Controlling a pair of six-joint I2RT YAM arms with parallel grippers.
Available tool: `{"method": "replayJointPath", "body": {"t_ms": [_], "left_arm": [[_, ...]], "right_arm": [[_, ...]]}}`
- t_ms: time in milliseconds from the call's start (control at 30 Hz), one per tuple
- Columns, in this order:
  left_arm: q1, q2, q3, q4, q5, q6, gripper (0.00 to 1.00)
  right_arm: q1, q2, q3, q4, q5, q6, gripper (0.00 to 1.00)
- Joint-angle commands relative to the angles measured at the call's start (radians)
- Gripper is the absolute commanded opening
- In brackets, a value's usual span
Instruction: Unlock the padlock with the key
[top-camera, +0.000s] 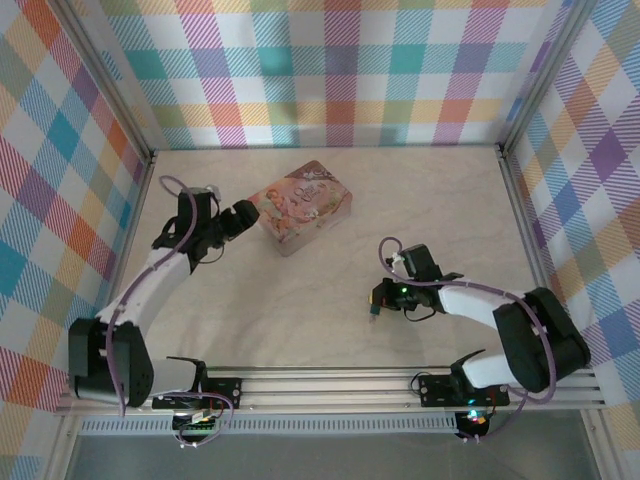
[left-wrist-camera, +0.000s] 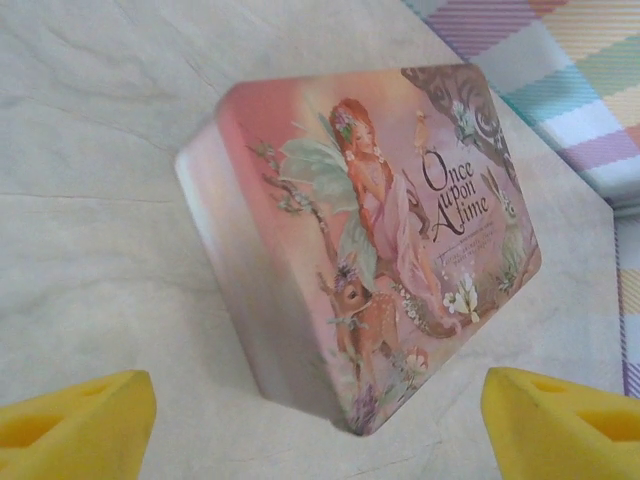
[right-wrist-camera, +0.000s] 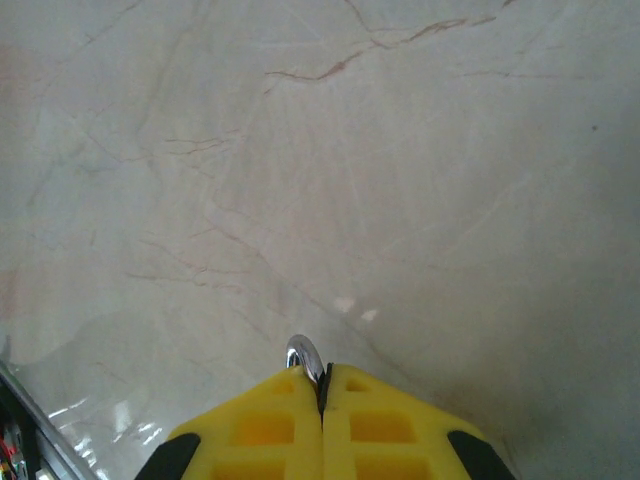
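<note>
Seemingly mid-setup, the right gripper (right-wrist-camera: 322, 380), well apart from the pink tin (top-camera: 305, 205), pinched a silvery bit (right-wrist-camera: 304, 355) (key or padlock shackle, unclear), while the left gripper (top-camera: 243, 216) gaped beside the tin, with the silvery bit to be set down next.

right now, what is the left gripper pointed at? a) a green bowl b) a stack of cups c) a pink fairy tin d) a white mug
c, the left wrist view shows a pink tin with a fairy and "Once upon a time" on its lid, lying just ahead of the open left gripper
</note>
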Motion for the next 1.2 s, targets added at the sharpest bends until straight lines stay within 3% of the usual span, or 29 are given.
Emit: {"method": "replayJointPath", "body": {"t_ms": [0,333,700,1000,1167], "left_arm": [[0.014,-0.095,-0.044,-0.047,-0.13,0.0,0.86],[0.014,-0.265,-0.115,-0.127,-0.262,0.001,0.88],[0.014,-0.379,-0.155,-0.143,-0.381,0.03,0.89],[0.014,-0.55,-0.226,-0.149,-0.56,0.033,0.98],[0.014,-0.586,-0.268,-0.135,-0.632,0.03,1.0]], "right_arm": [[0.008,0.053,0.028,0.09,-0.022,0.018,0.05],[0.011,0.085,0.047,0.087,0.043,0.037,0.28],[0.008,-0.199,0.082,-0.019,0.305,-0.088,0.55],[-0.035,-0.402,0.075,0.065,0.636,-0.355,1.0],[-0.13,-0.411,0.042,0.164,0.682,-0.455,1.0]]}}
